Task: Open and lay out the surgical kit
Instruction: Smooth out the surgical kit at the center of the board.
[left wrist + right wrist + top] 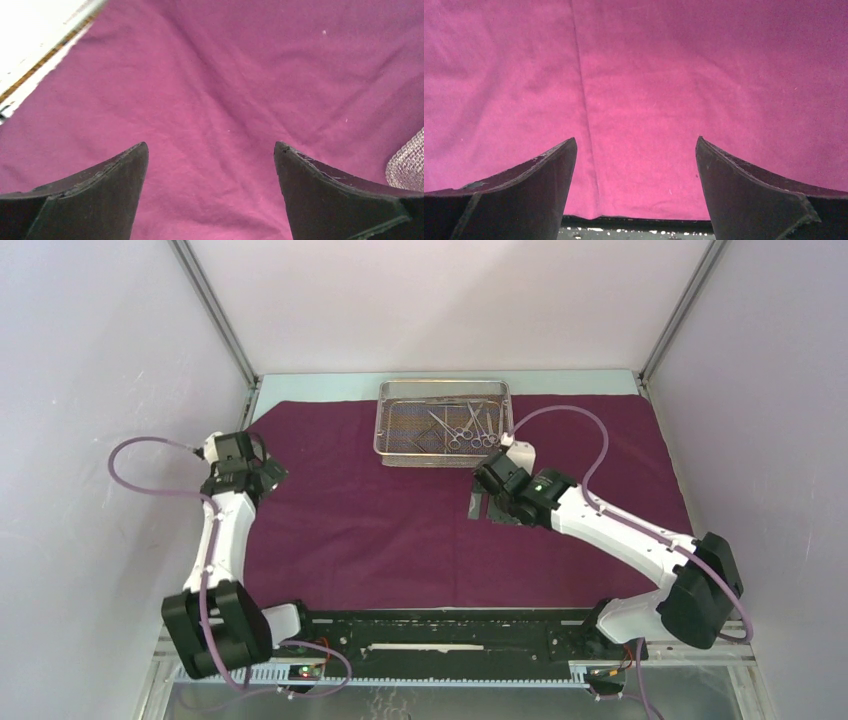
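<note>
Table: maroon cloth spread flat; instruments in tray.

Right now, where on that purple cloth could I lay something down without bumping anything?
Widest bare cloth: the middle, between left gripper and right gripper, on the near side of the mesh tray. Also bare: the far right corner beside the tray. Crowded: the tray's right half, full of instruments, with the right gripper just before it.
</note>
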`<state>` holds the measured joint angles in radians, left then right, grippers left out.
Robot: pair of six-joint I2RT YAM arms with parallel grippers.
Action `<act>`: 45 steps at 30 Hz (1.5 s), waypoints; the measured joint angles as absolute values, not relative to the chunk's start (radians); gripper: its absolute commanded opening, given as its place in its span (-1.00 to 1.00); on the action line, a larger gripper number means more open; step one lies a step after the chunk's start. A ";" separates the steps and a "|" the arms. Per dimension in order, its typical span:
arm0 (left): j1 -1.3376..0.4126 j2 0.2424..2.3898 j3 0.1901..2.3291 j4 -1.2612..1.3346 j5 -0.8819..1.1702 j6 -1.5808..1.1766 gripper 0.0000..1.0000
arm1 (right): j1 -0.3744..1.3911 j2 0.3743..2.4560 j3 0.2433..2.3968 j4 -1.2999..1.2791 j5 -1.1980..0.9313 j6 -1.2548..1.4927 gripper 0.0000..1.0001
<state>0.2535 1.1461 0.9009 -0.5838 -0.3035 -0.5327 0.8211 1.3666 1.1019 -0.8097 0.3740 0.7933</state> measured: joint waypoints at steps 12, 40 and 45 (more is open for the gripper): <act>0.245 1.583 1.129 -0.521 -0.191 -0.521 1.00 | 0.709 1.369 1.098 -0.701 0.303 0.744 0.93; 0.302 2.492 2.265 -0.625 -0.210 -0.526 0.81 | 0.532 1.478 1.092 -0.507 0.126 0.580 0.88; 0.303 2.535 2.306 -0.661 -0.215 -0.574 0.65 | 0.520 1.489 1.092 -0.492 0.101 0.577 0.86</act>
